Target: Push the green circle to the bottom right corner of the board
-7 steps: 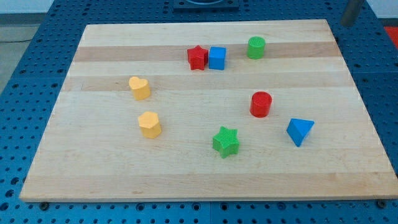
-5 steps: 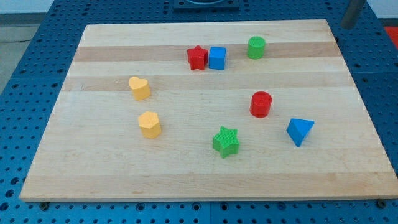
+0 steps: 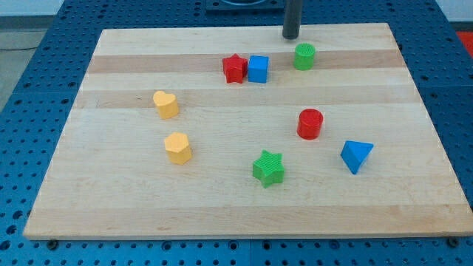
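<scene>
Eight blocks lay on the wooden board in the camera view. The green circle stood near the view's top, right of centre, with my tip just above and to its left, close but apart from it. The arm had no pincer, only a bare rod holding nothing. A red star touched a blue cube left of the circle. Lower sat a red cylinder, a blue triangle, a green star and two yellow blocks.
</scene>
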`<state>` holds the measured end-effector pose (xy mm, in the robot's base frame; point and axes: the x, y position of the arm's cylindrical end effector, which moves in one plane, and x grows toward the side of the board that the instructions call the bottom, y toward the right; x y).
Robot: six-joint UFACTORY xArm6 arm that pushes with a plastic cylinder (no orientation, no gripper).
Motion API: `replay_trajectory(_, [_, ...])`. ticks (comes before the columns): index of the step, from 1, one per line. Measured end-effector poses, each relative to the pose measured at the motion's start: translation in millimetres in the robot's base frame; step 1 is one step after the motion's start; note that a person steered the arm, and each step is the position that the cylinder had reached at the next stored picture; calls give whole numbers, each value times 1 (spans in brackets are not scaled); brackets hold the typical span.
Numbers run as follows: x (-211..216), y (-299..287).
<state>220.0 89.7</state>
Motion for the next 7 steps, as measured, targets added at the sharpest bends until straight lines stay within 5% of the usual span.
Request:
replay_trajectory(3, [40,-33])
replay_trajectory(7, [85,70])
